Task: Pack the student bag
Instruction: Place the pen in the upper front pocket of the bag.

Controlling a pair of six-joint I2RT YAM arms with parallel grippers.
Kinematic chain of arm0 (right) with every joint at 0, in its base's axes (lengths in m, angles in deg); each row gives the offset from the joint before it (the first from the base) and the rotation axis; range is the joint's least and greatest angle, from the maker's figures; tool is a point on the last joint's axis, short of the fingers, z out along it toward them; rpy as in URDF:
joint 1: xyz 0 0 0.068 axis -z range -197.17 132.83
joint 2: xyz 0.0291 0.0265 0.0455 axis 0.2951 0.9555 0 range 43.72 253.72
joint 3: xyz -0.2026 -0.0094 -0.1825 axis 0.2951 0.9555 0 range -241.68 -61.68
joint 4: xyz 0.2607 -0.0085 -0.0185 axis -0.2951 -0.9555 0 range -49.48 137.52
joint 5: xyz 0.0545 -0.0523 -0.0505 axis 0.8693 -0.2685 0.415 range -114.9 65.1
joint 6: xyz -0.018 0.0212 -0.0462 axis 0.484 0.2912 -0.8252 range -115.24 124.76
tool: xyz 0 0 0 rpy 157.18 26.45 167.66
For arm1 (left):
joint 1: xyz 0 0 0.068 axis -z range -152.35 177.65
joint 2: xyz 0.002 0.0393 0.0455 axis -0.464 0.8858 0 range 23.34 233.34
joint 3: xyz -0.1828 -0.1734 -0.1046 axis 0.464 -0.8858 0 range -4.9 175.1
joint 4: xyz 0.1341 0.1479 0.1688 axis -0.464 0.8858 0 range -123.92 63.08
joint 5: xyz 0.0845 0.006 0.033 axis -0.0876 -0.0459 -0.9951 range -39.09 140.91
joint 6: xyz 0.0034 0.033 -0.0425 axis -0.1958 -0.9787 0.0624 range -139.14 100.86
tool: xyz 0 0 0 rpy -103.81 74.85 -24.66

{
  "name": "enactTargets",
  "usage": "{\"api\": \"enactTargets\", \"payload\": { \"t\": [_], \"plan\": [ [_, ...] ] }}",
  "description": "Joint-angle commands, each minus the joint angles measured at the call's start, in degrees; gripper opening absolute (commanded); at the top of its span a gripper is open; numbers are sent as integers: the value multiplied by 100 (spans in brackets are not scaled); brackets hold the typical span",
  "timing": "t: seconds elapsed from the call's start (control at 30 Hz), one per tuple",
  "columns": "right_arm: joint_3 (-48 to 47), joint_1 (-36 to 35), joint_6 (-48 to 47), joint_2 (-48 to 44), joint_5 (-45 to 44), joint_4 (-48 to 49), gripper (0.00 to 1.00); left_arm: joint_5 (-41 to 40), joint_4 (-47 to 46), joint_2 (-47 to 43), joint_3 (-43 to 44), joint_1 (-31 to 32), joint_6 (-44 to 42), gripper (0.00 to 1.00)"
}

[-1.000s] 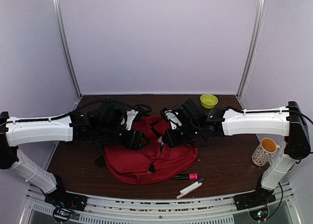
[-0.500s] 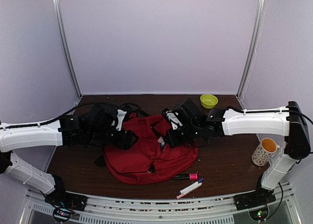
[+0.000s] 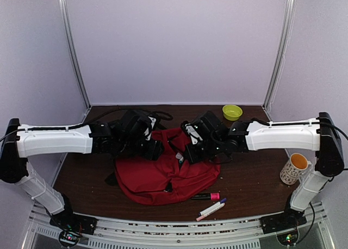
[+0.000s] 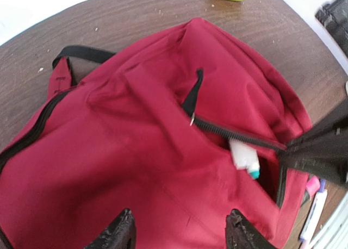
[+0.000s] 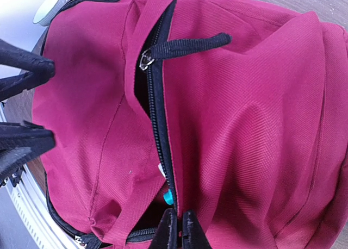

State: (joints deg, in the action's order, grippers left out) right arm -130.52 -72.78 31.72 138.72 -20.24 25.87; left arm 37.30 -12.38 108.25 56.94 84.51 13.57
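Holding the front pocket open looks like the step in hand. The student bag [image 3: 163, 178] lies slumped at the middle of the table [image 3: 250, 175], between the two wrists. The right gripper [image 5: 178, 231] has its jaws pressed together at the lower end of the pocket's zipper [image 5: 154, 97], apparently pinching the fabric lip there. The strap-like zipper pull [image 5: 187, 44] lies near the top of the right wrist view.

Inside the gap a white marker with a teal cap [image 4: 242, 157] already shows. The left gripper [image 4: 179, 237] hangs just above the bag's red panel, its jaws spread wide and nothing between them.

A pink highlighter [image 3: 209, 196] and a white pen with a purple cap [image 3: 212, 208] lie on the table just below the bag in the top view, so packing seems partly done.

The next move probably calls for the free left gripper to fetch one of them. It would then slide the pen tip-first through the narrow slit while the right gripper keeps the lip taut.
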Motion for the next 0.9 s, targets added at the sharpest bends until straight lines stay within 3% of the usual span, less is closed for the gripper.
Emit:
{"api": "enactTargets", "payload": {
  "t": [0.0, 0.2, 0.47, 0.57, 0.87],
  "plan": [
    [151, 89, -11, 24, -140, -28, 6, -167, -68, 406, 515, 27, 149, 59],
    [310, 142, 7, -19, -2, 177, 5, -403, 80, 906, 1005, 27, 194, 63],
    [501, 171, 25, -60, 143, 371, 5, -583, 180, 1608, 1462, 27, 246, 55],
    [519, 194, 6, -80, 174, 351, 5, -654, 194, 1703, 1478, 26, 198, 45],
    [469, 225, -30, -60, 379, 424, 5, -700, 149, 1495, 1205, 18, -82, 0]
  ]
}}
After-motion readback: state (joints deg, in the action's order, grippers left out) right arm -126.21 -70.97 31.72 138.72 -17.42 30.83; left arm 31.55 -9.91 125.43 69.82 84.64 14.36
